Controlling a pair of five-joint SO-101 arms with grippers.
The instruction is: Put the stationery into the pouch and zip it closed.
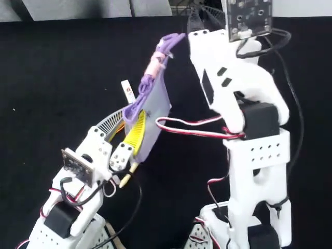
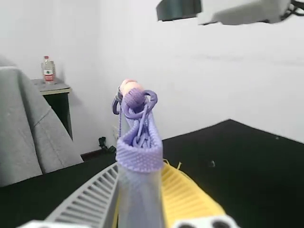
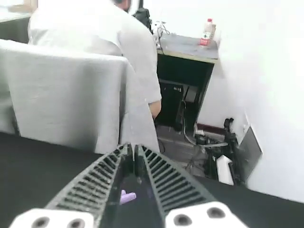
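My left gripper (image 1: 130,136) is shut on the lower part of a purple pouch (image 1: 150,109) and holds it up off the table, slanting up to the right. In the left wrist view the pouch (image 2: 140,185) stands between the yellow finger (image 2: 190,202) and the grey finger (image 2: 88,204). Its purple cord with a pink bead (image 1: 154,65) hangs at the top end. My right gripper (image 1: 196,23) is beside that top end, fingers shut (image 3: 132,149). A purple scrap (image 3: 127,195) shows through the slit between them; I cannot tell whether it is gripped.
A small white object (image 1: 127,92) lies on the black table (image 1: 62,78) behind the pouch. The right arm's white body (image 1: 249,119) stands tall at the right. Red and white cables (image 1: 192,127) run between the arms. A grey chair (image 3: 61,95) stands beyond the table.
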